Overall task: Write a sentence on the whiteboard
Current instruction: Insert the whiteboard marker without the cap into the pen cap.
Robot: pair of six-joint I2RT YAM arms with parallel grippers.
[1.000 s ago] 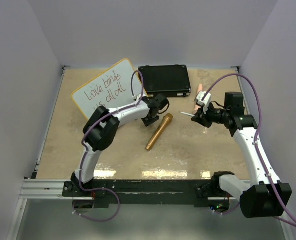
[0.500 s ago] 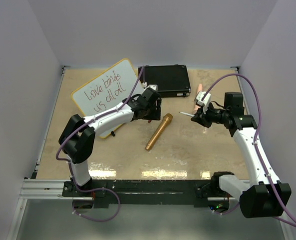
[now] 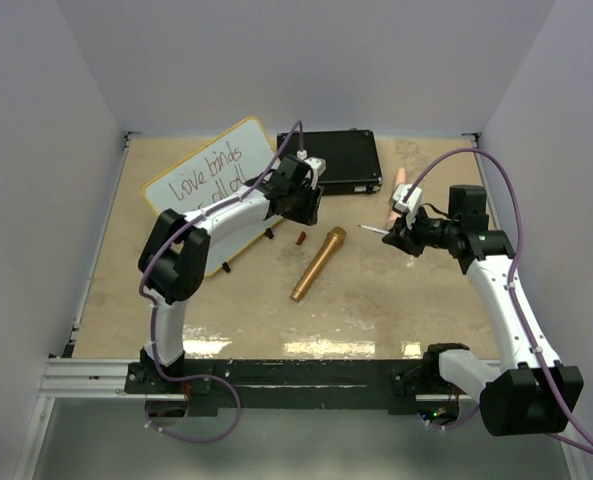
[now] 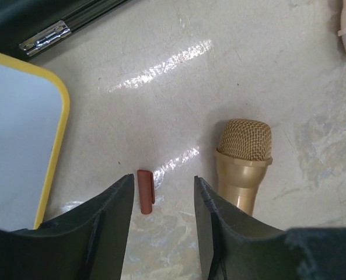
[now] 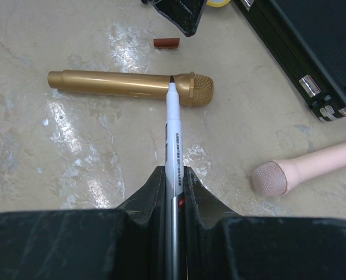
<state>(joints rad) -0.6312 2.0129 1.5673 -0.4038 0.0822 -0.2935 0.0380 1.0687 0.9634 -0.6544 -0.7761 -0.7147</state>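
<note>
**Parted left fingers (image 4: pixel 111 227) beside the whiteboard (image 3: pixel 181 190), right fingers (image 5: pixel 151 192) clamped on a marker (image 5: pixel 173 125)**

At the left wrist the two fingers stand apart with nothing between them. A small reddish-brown cap (image 4: pixel 145 191) lies on the bench (image 4: pixel 178 99) under the gap, close to the left-hand finger. The whiteboard's rounded corner sits just to the left of these fingers. From above, they hover off the board's right edge, between it and the black case (image 3: pixel 331 158).

The right fingers are closed on the white marker, whose bare dark tip points out toward the head of a gold microphone (image 5: pixel 132 84). They are held on the right side of the bench, well apart from the board. A pink microphone (image 5: pixel 313 166) lies near them.

The whiteboard stands leaning back in the far left part of the bench, turned at a slant. It has a pale glossy face, a thin yellow frame and rounded corners. The sentence (image 3: pixel 208 172) runs across it in thin dark cursive on two slanted lines. "love binds" reads clearly. The left arm crosses the board's lower right part and hides much of the second line.
</note>
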